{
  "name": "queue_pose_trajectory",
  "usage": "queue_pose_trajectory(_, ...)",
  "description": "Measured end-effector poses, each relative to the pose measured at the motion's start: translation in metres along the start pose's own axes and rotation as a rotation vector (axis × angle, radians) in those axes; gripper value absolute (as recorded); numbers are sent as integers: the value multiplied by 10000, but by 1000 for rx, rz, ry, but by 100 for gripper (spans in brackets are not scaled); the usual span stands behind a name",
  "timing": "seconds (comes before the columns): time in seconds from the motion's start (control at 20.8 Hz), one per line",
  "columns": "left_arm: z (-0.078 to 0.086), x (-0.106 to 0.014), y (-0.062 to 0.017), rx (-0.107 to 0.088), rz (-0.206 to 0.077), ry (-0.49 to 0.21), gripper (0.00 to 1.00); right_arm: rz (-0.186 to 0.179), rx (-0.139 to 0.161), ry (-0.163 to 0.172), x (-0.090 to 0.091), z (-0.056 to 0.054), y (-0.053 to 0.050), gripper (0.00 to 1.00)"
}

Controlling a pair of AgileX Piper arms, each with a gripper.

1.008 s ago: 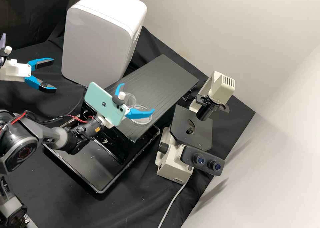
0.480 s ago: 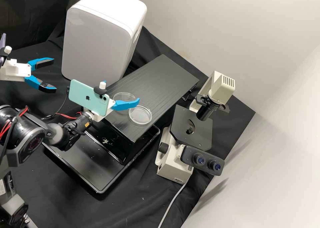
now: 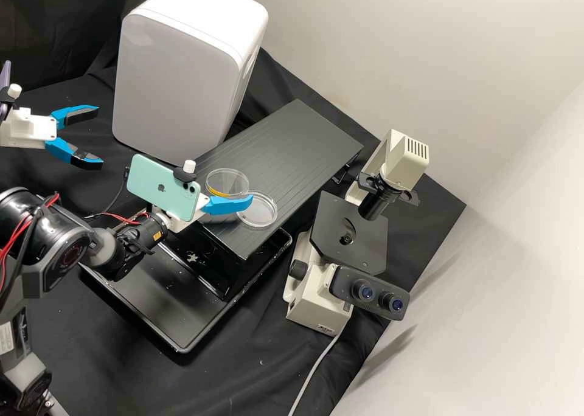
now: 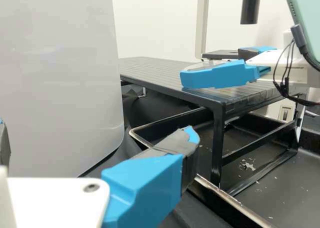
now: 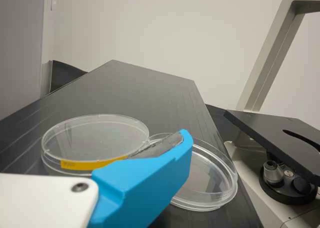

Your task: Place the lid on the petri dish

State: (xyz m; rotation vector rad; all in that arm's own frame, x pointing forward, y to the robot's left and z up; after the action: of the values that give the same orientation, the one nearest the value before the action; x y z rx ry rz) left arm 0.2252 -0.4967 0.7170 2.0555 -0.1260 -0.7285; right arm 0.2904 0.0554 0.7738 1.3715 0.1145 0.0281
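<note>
Lid (image 5: 211, 179) rim partly hidden behind right end effector (image 3: 230, 197), its grip state unclear; left end effector (image 3: 91, 134) spread apart.

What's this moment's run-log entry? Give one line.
lid: off, beside petri dish | both on black shelf | right gripper: at petri dish | left gripper: open, near white box
</note>
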Motion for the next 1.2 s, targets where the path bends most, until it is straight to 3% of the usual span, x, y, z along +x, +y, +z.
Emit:
queue_pose_trajectory(0.43,0,0,0,0,0,0,100,11,5,-6,62,17,-28,100)
queue_pose_trajectory(0.86,0,0,0,0,0,0,100,36,6,-23,209,77,15,100)
queue_pose_trajectory(0.91,0,0,0,0,0,0,100,33,7,-25,213,77,13,0)
queue_pose_trajectory(1.2,0,0,0,0,0,0,100,33,7,-26,213,80,15,0)
